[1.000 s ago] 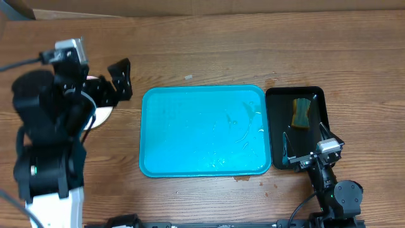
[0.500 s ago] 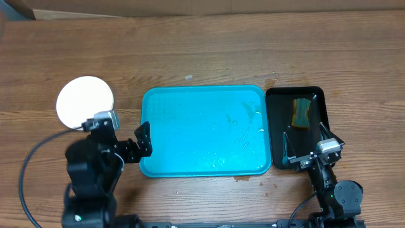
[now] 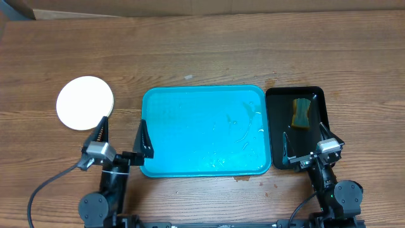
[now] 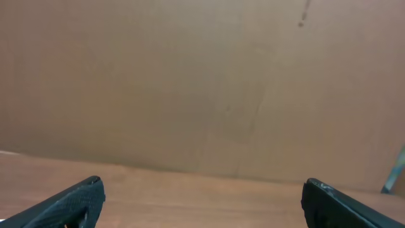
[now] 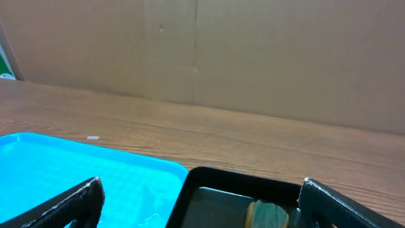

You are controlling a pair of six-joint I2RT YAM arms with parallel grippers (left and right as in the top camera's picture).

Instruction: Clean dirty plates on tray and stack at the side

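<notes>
A round white stack of plates (image 3: 85, 102) lies on the wood table left of the turquoise tray (image 3: 202, 130); I cannot tell how many plates are in it. The tray holds only wet smears and also shows in the right wrist view (image 5: 76, 164). My left gripper (image 3: 122, 134) is open and empty at the tray's front left corner, below the plates. Its wrist view shows only its two spread fingertips (image 4: 201, 199), bare table and a cardboard wall. My right gripper (image 3: 306, 139) is open and empty over the front of the black tray (image 3: 278, 104).
A green and yellow sponge (image 3: 302, 113) lies in the narrow black tray right of the turquoise tray; it also shows in the right wrist view (image 5: 269, 214). A cardboard wall (image 5: 253, 57) stands along the table's far edge. A small brown spill (image 3: 242, 178) sits at the tray's front edge.
My left arm has drawn back from the plates at the far left, down to the table's front edge beside the tray, leaving the plates on the table. The right arm has not moved.
</notes>
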